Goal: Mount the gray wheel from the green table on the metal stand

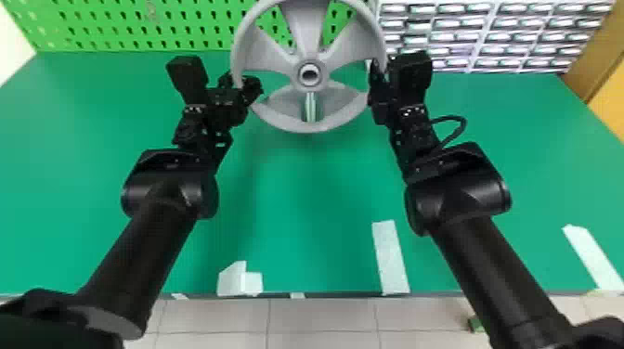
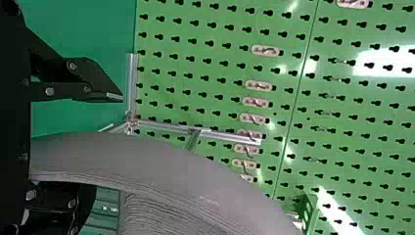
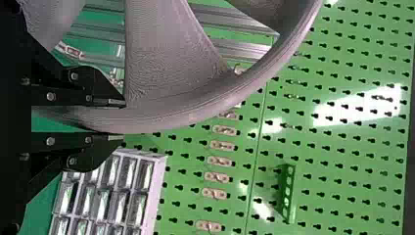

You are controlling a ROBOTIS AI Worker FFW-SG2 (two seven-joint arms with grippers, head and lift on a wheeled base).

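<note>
The gray wheel (image 1: 308, 121) is held up above the back of the green table (image 1: 306, 185), its hub facing the head camera. At its left rim my left gripper (image 1: 248, 89) is part shut; in the left wrist view, the left gripper (image 2: 105, 142) has the wheel's rim (image 2: 161, 156) between its fingers, with a gap to one. My right gripper (image 1: 377, 88) is shut on the right rim; the right gripper (image 3: 117, 121) pinches the wheel (image 3: 195, 105) in its wrist view. Parts of the metal stand (image 2: 195, 129) show beyond the wheel, which partly hides it.
A green pegboard (image 1: 139, 28) with hooks rises behind the table. A rack of small bins (image 1: 483, 35) stands at the back right. White tape strips (image 1: 391, 260) lie near the table's front edge, between the two forearms and further right.
</note>
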